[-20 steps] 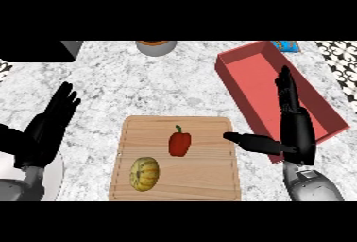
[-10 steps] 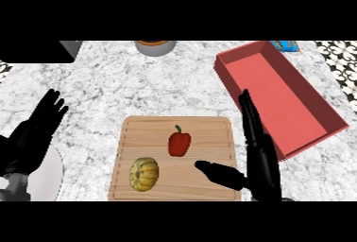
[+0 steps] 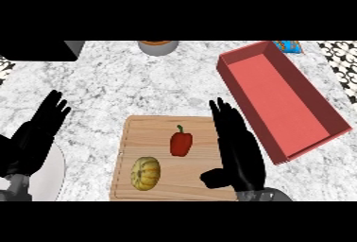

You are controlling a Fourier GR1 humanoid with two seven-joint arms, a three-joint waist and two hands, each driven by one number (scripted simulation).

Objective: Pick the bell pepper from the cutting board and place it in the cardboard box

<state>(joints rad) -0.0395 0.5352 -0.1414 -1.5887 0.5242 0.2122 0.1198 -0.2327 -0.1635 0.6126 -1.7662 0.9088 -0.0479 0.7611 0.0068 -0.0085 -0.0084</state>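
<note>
Now the black right hand [image 3: 241,156] is open and empty beside the small red bell pepper [image 3: 181,143] — closing sideways may knock it over.

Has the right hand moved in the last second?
Yes. The right hand moved left, from the red box's edge to over the cutting board's right side, beside the bell pepper, not touching it.

I am logging the bell pepper [image 3: 181,144] as red with a green stem, the squash [image 3: 146,173] as mottled yellow-green, the cutting board [image 3: 150,134] as pale wood grain, the box [image 3: 279,94] as red, the surface [image 3: 140,85] as grey-white marbled, and the left robot hand [image 3: 33,142] and right robot hand [image 3: 241,158] as black.
</note>
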